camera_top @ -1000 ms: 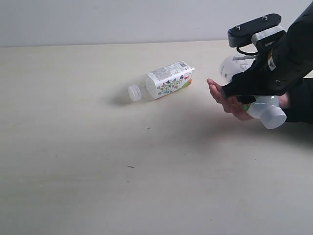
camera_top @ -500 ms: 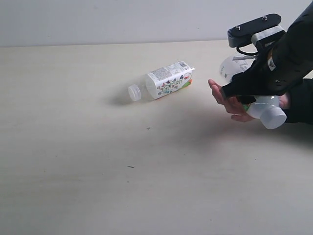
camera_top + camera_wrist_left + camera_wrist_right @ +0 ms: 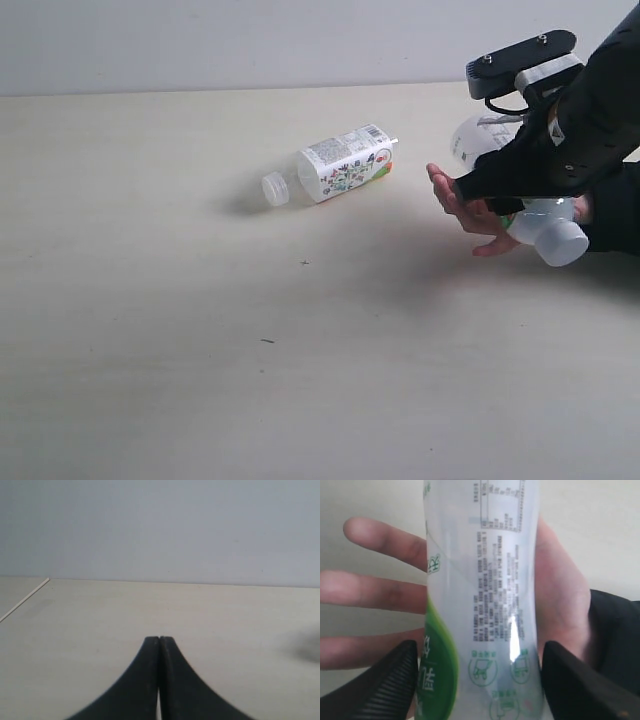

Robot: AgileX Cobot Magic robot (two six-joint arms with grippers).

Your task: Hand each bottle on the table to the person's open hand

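Change over the last second is slight. The person's open hand [image 3: 468,208] has stayed in about the same place, and its fingers have spread wider under the green-labelled bottle [image 3: 485,590]. The squarish bottle [image 3: 340,168] has not moved; it lies on its side at mid-table, well left of the hand, with its white cap pointing left.

The right gripper [image 3: 505,190] reaches in from the right edge and hangs over the palm. Its two black fingers clamp the green-labelled bottle at mid-body, and the bottle is tilted with its white cap toward the near right. The bottle crosses the palm and appears to rest against it, though contact cannot be confirmed.

The left gripper [image 3: 159,645] has its fingers pressed together on nothing, above bare table.
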